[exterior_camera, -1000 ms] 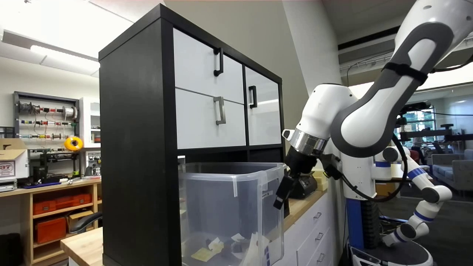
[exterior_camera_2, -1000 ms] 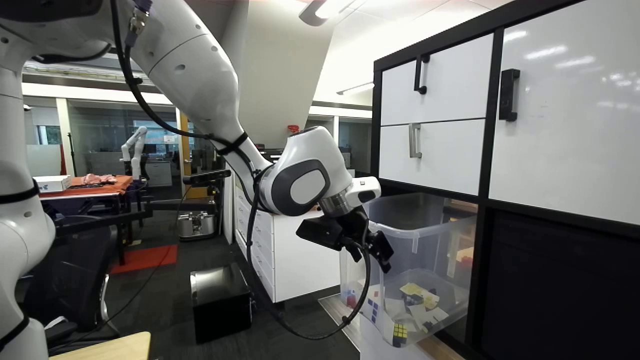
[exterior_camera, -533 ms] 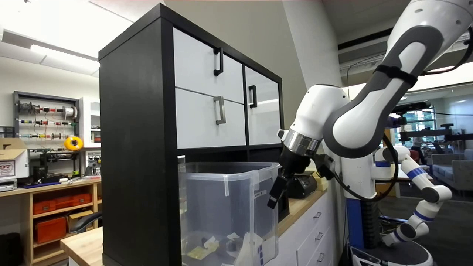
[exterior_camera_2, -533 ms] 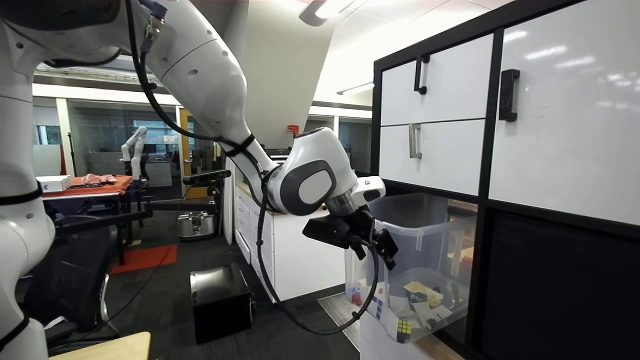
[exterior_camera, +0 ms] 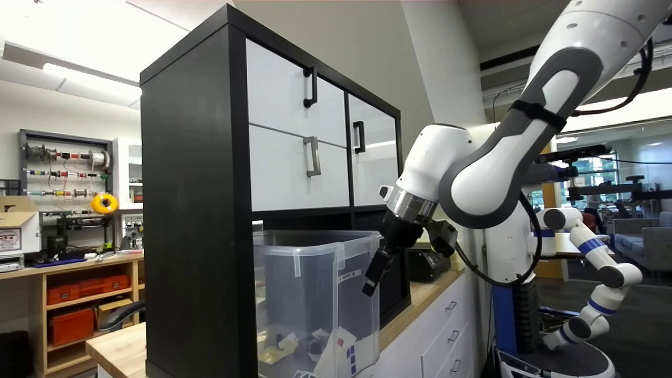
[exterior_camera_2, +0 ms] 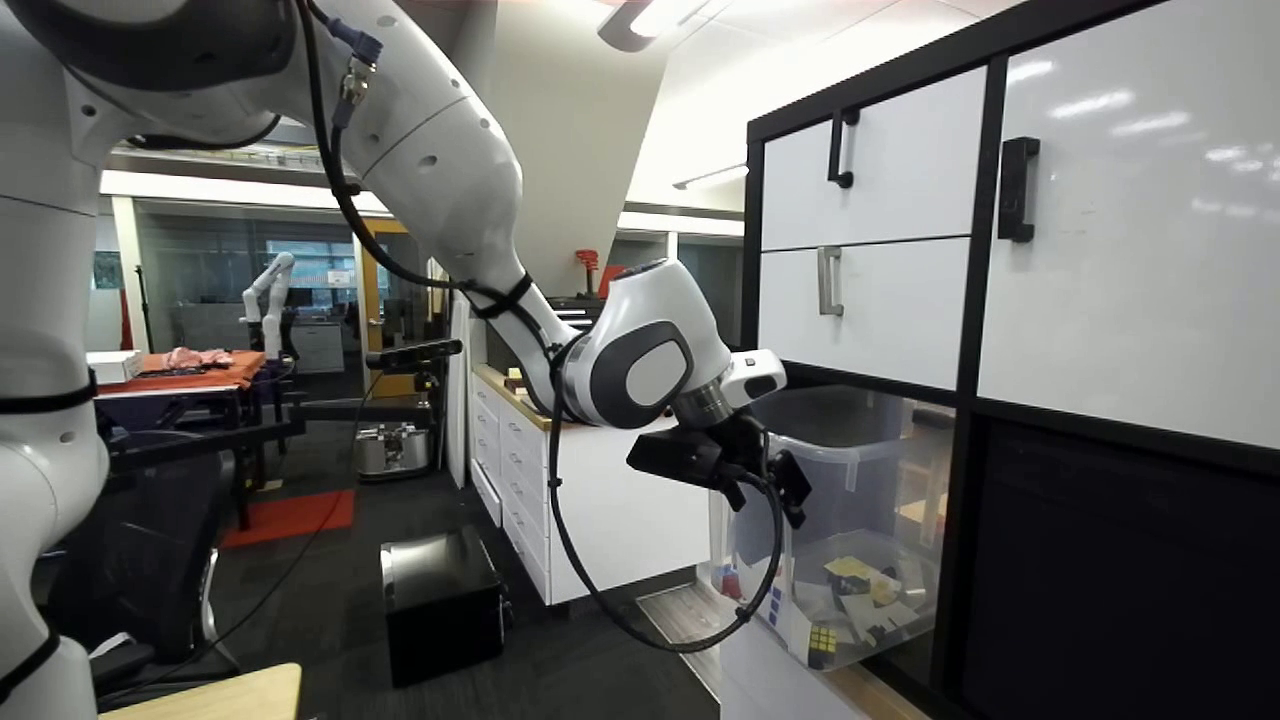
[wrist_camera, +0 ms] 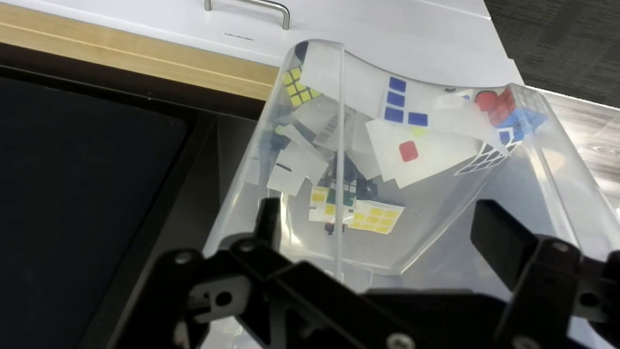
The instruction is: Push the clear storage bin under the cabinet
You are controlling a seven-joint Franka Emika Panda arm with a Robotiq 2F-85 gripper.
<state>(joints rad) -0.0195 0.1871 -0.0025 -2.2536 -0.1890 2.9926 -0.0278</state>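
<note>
The clear storage bin (exterior_camera: 310, 278) is a translucent open-topped tub with papers and a cube-like toy inside. In both exterior views it sits partly in the open lower compartment of the cabinet (exterior_camera: 299, 178), below the white drawers, and its outer part sticks out past the front. It also shows in an exterior view (exterior_camera_2: 850, 480) and the wrist view (wrist_camera: 436, 194). My gripper (exterior_camera: 370, 286) is at the bin's outer face, below the rim, tilted down. In the wrist view the gripper (wrist_camera: 378, 211) is open, fingers wide apart, a bin corner edge between them. Exact contact is hidden.
A wood-topped counter with white drawers (exterior_camera: 430, 325) supports the cabinet. A black device (exterior_camera: 428, 264) stands on it beside the cabinet. A black box (exterior_camera_2: 440, 605) is on the floor. A white arm with blue bands (exterior_camera: 593, 283) stands behind.
My gripper and arm have moved toward the cabinet. The bin has slid with them deeper into the lower compartment, and less of it sticks out.
</note>
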